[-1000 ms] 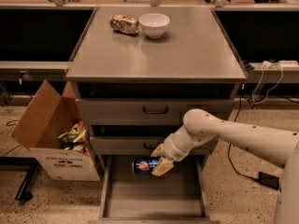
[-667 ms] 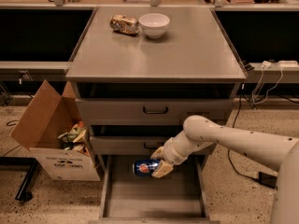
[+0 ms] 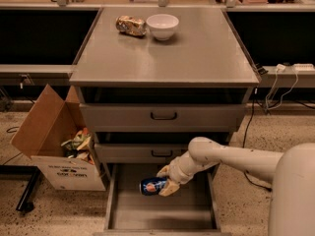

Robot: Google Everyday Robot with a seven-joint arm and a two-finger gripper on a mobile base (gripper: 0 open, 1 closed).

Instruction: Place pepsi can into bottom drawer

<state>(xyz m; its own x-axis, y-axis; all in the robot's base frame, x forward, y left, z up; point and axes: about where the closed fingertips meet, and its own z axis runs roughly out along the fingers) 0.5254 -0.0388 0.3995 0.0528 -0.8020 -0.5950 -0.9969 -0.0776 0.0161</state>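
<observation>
The pepsi can (image 3: 151, 186), dark blue with a red-and-white logo, lies on its side in my gripper (image 3: 164, 179), which is shut on it. The gripper holds the can just above the grey floor of the open bottom drawer (image 3: 162, 213), near the drawer's back and middle. My white arm reaches in from the right. The two upper drawers with black handles are shut.
A white bowl (image 3: 162, 26) and a tan-and-brown snack packet (image 3: 131, 25) sit at the back of the cabinet top. An open cardboard box (image 3: 59, 146) with rubbish stands on the floor left of the cabinet. Cables hang at the right.
The gripper with the can has dipped slightly lower and a little left, over the open bottom drawer.
</observation>
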